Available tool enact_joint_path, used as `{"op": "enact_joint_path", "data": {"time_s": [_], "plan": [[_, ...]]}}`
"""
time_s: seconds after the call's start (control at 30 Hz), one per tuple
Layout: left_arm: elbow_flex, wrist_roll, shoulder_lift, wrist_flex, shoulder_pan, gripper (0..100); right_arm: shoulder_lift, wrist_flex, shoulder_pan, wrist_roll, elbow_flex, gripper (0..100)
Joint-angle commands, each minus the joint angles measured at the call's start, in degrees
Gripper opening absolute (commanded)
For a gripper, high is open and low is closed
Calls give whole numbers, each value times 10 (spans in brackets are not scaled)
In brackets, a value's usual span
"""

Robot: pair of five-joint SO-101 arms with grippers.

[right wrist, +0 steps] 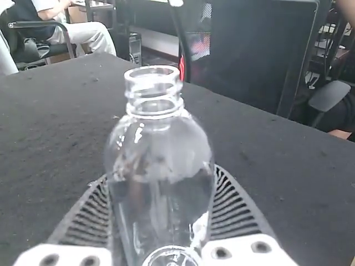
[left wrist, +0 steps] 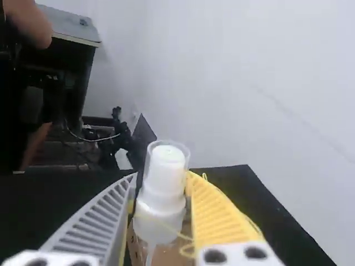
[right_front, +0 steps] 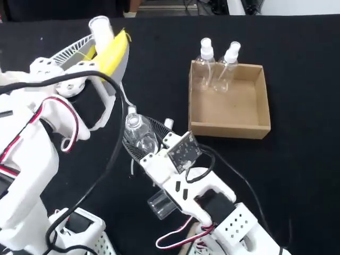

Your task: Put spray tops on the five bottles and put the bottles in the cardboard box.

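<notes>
Cardboard box (right_front: 229,126) sits right of centre. Two capped bottles (right_front: 205,68) (right_front: 228,68) stand inside against its far wall. Uncapped bottle (right_front: 135,130) held in right gripper (right_front: 141,139), just left of box. Spray top (left wrist: 162,188) held in left gripper (right_front: 103,45), farther left and behind.

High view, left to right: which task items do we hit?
Spray top in the left gripper → uncapped bottle in the right gripper → first capped bottle → second capped bottle, both in the cardboard box.

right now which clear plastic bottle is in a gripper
The open-necked bottle in the right gripper; the two spray-topped ones stand in the brown cardboard box.
</notes>
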Motion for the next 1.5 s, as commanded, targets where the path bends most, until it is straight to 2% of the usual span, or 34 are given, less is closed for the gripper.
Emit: {"op": "enact_joint_path", "data": {"time_s": [0.0, 0.17, 0.67, 0.87, 1.07, 1.13, 1.3, 1.47], "plan": [[34, 11, -11, -10, 7, 30, -11, -16, -6, -4, -6, 11], [75, 9, -11, -4, 7, 30, -11, -15, -6, -4, -6, 11], [93, 11, -9, 10, 7, 30, -11, -15, -6, -4, -6, 11], [216, 8, -11, 3, 1, 30, -11, -14, -6, -4, -6, 11], [266, 8, -11, 18, 6, 32, -11, -17, -6, -4, 0, 11], [271, 8, -11, 21, 6, 72, -11, -18, -6, -4, 2, 11], [266, 11, -11, 61, 1, 248, -11, -18, -6, -4, 3, 11], [265, 8, -15, 76, 1, 259, -11, -17, -6, -4, 3, 11]]}}
